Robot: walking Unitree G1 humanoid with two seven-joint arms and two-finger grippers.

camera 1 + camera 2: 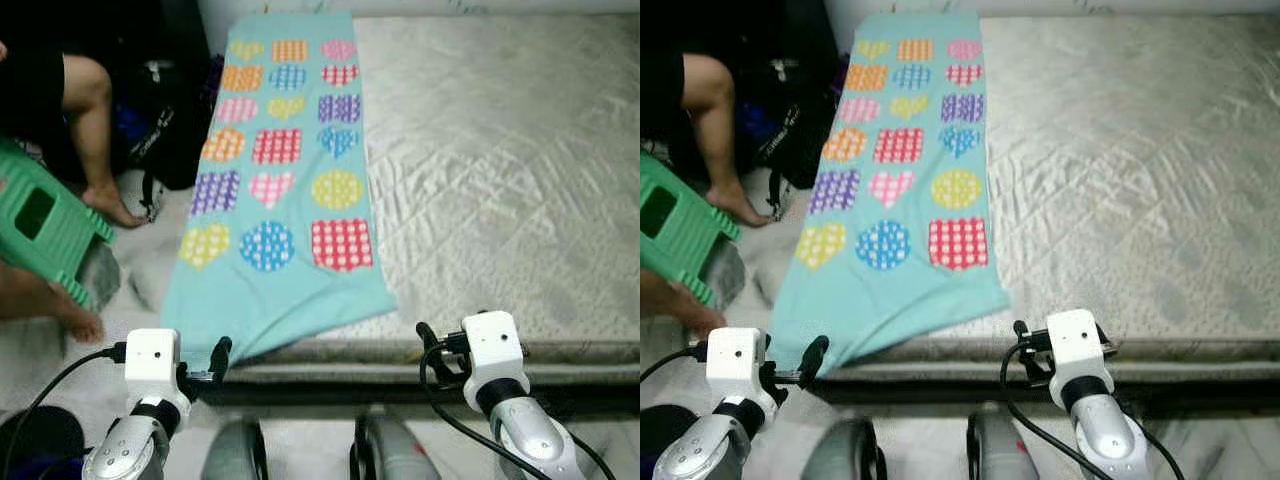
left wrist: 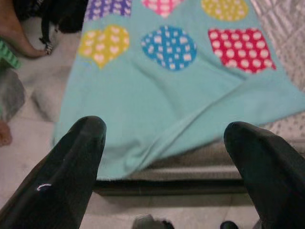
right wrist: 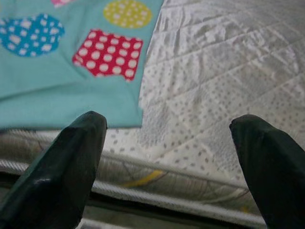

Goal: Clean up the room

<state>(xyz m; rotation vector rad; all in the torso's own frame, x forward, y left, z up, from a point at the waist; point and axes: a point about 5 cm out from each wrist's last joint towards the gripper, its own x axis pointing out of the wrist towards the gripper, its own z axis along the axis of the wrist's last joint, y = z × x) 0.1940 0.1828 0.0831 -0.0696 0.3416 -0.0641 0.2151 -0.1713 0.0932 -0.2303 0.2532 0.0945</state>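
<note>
Quilted grey mattress point(image 1: 500, 180) has a long turquoise towel with colourful polka-dot hearts and squares point(image 1: 285, 180) along its left side, corner drooping off. Left gripper point(image 2: 164, 157) and right gripper point(image 3: 167, 157) hover near the edge, fingers apart.

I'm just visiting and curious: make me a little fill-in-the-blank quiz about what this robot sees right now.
1. The turquoise blanket lies along the ______ side of the mattress.
2. The left gripper has its fingers ______.
3. Beside the bed, a person's foot rests near a ______ plastic stool.
4. The right gripper points at the mattress's near ______.

Missing words: left; open; green; edge
</note>
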